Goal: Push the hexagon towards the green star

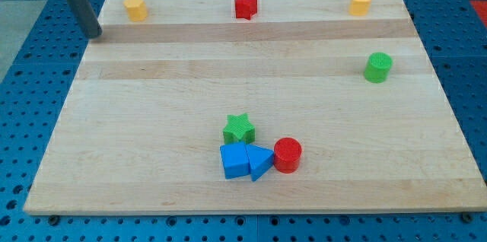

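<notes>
The wooden board (152, 120) filled most of the frame, resting on a blue perforated table (23, 82). My tip (95, 35) stood at the board's upper left edge; it was a bare rod with no pincer to open or close, and it touched no block. The cluster in the lower centre held the blue cube (234, 161), the blue triangle (260, 163) touching it, the red cylinder (288, 155) just beside that, and the green star (239, 128) sitting just above the cube. A green cylinder (377, 68) stood at the right. Along the top edge sat a yellow block (135, 7) near my tip, a red star (245, 4) at centre, and a yellow heart-shaped block (360, 2) at upper right. The yellow block near my tip was the hexagon. It lay just to the right of my tip, and the green star lay down-right of it, so the push likely had to start from its upper-left side.
</notes>
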`<state>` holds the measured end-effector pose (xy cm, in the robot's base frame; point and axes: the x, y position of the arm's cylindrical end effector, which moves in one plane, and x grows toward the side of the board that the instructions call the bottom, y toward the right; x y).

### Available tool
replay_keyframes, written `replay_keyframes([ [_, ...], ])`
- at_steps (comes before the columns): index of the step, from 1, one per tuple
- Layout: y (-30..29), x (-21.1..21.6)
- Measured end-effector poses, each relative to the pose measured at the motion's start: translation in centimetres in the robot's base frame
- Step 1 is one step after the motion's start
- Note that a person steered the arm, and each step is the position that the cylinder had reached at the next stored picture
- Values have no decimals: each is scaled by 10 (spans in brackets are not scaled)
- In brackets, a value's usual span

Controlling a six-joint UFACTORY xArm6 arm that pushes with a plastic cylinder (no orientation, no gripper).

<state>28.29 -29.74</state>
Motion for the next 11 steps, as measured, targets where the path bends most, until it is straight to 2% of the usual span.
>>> replay_keyframes([
  [3, 16, -66],
  [6, 95, -65],
  [8, 126, -22],
  [10, 178, -17],
  [11, 195, 12],
])
